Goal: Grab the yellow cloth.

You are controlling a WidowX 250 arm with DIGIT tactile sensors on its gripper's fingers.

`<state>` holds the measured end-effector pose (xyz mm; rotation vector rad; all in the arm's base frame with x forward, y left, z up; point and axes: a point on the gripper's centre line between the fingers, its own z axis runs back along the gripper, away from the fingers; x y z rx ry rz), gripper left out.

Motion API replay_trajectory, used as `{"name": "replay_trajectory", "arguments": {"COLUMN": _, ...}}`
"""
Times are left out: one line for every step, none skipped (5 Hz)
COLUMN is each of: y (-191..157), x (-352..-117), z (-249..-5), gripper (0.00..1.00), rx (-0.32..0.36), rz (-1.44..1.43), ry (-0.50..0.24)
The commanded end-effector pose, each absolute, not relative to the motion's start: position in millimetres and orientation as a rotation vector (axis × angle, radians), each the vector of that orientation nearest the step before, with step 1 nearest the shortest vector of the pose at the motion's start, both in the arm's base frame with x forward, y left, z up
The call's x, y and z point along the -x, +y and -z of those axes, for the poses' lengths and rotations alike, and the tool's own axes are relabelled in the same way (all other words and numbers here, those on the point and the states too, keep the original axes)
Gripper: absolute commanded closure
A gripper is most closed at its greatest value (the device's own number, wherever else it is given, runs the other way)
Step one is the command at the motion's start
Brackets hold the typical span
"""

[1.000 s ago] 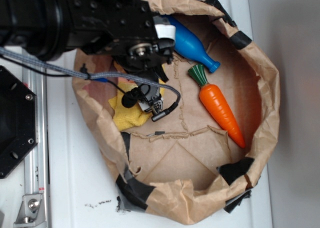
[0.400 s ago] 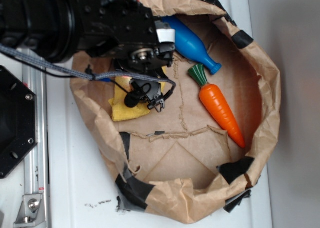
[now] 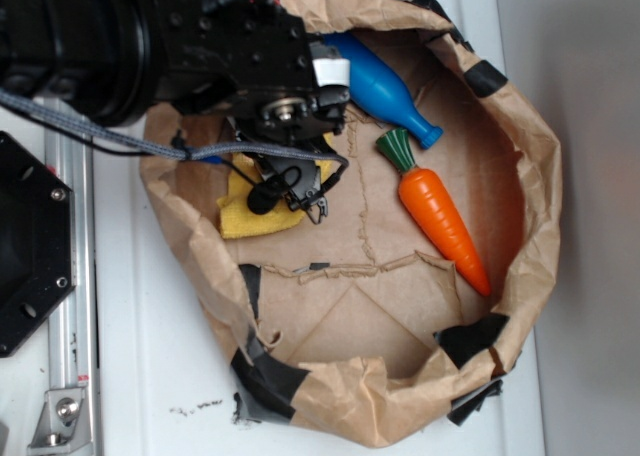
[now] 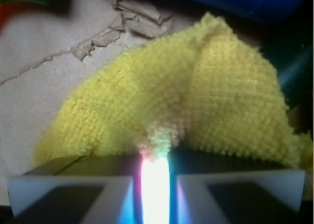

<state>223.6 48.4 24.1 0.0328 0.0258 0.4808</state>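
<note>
The robot arm (image 3: 150, 46) is black, with a grey braided cable (image 3: 90, 131), a silver screw hub (image 3: 279, 107) and a white label (image 3: 331, 71).

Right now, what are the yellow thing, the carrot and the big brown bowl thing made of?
The yellow cloth looks like soft terry fabric: the wrist view shows tiny fuzzy loops, and it bunches up at the gripper. The carrot seems to be smooth plastic, because it shines a little, though that is a guess. The brown bag looks like crinkled paper, torn in places and patched with black tape.
</note>
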Motion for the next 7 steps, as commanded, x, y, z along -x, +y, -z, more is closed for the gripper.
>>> {"name": "replay_trajectory", "arguments": {"y": 50.9, "x": -222.2, "z": -52.5, "gripper": 1.0, "rx": -0.009, "rz": -0.43, "ry": -0.055}}
{"name": "replay_trajectory", "arguments": {"y": 46.1, "x": -230.6, "z": -93.9, "gripper": 1.0, "rx": 0.041, "rz": -0.391, "ry": -0.134}}
{"name": "replay_trajectory", "arguments": {"y": 31.8, "x": -243.8, "z": -141.9, "gripper": 1.0, "rx": 0.028, "rz": -0.296, "ry": -0.178}}
{"name": "replay_trajectory", "arguments": {"y": 20.1, "x": -248.6, "z": -173.4, "gripper": 1.0, "rx": 0.03, "rz": -0.229, "ry": -0.218}}
{"name": "replay_trajectory", "arguments": {"y": 13.8, "x": -252.2, "z": -179.2, "gripper": 1.0, "rx": 0.012, "rz": -0.139, "ry": -0.197}}
{"name": "replay_trajectory", "arguments": {"y": 11.3, "x": -252.0, "z": -178.2, "gripper": 1.0, "rx": 0.001, "rz": -0.116, "ry": -0.2}}
{"name": "replay_trajectory", "arguments": {"y": 11.5, "x": -252.8, "z": -178.0, "gripper": 1.0, "rx": -0.01, "rz": -0.095, "ry": -0.204}}
